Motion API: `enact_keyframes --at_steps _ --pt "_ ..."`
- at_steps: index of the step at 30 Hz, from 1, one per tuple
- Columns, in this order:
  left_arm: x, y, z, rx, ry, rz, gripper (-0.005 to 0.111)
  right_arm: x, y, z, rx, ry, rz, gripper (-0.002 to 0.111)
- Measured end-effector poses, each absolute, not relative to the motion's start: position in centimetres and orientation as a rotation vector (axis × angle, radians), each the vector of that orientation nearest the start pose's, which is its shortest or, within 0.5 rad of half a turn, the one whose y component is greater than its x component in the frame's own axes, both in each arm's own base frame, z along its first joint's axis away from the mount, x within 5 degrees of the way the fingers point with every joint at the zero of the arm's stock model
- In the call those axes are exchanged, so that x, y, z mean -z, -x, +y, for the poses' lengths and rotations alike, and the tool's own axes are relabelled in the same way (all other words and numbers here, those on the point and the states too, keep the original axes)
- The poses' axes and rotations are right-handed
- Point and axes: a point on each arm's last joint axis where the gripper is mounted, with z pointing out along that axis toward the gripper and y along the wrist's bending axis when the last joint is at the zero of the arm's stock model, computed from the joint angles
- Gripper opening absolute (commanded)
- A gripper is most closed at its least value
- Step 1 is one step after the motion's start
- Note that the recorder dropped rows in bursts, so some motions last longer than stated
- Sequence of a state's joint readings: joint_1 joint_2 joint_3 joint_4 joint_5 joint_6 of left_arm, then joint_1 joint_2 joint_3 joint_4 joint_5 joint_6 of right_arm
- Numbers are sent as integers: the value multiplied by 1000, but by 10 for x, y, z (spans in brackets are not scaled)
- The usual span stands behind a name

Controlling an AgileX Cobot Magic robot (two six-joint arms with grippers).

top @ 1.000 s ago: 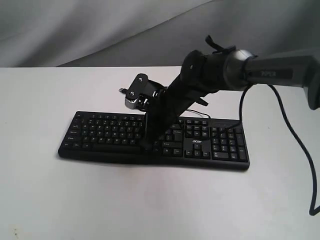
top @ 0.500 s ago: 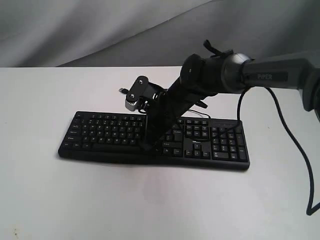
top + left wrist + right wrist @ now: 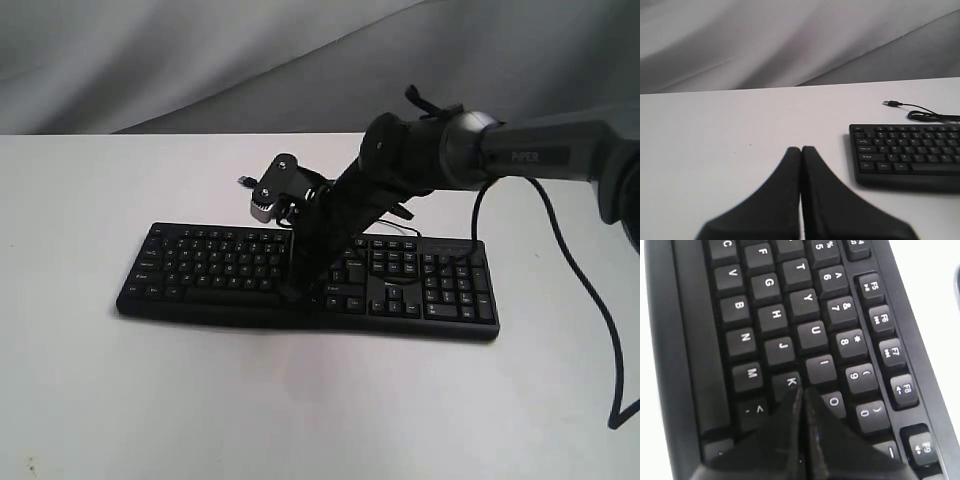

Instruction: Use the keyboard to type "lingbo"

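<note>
The black keyboard (image 3: 220, 262) lies flat on the white table, its acer logo toward the number pad end. My right gripper (image 3: 293, 291) reaches down from the right onto the middle of the letter keys. In the right wrist view the keyboard (image 3: 775, 315) fills the frame. There my right gripper (image 3: 802, 389) is shut, its tip between the K and O keys, just short of the I key. Whether it touches a key I cannot tell. My left gripper (image 3: 801, 148) is shut and empty over bare table, apart from the keyboard's (image 3: 905, 155) end.
The keyboard's thin USB cable (image 3: 920, 114) lies loose behind it, its plug (image 3: 243, 181) on the table (image 3: 300, 400). A black cable (image 3: 590, 300) hangs from the right arm down the right side. A grey cloth backdrop stands behind the table.
The right arm's wrist has shifted slightly; its shut tip has stayed over the same middle part of the keyboard. The keyboard has not moved.
</note>
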State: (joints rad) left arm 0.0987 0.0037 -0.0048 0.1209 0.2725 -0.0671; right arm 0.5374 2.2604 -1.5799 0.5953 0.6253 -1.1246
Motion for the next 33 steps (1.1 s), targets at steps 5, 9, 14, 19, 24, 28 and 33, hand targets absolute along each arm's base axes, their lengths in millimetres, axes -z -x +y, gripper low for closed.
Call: enact_keyframes --at_steps 5,9,14,19,24,28,33 --pt "-190 -54 8 -137 67 1754 1 -120 -386 264 -423 1534 2166 0" --pt "-190 -54 8 -137 67 1754 1 -125 -387 264 -415 1528 2153 0" --pt "-190 -54 8 -137 67 1754 1 -130 -391 265 -387 1496 2109 0" --pt "-190 -54 8 -137 67 1754 1 -133 -393 267 -396 1488 2072 0" --pt "-190 -54 8 -137 67 1754 1 -138 -401 281 -433 1493 2038 0" --pt "-190 -54 8 -137 67 1754 1 -132 -404 284 -463 1506 2068 0" --pt "-190 -54 8 -137 67 1754 1 -126 -404 284 -460 1518 2090 0"
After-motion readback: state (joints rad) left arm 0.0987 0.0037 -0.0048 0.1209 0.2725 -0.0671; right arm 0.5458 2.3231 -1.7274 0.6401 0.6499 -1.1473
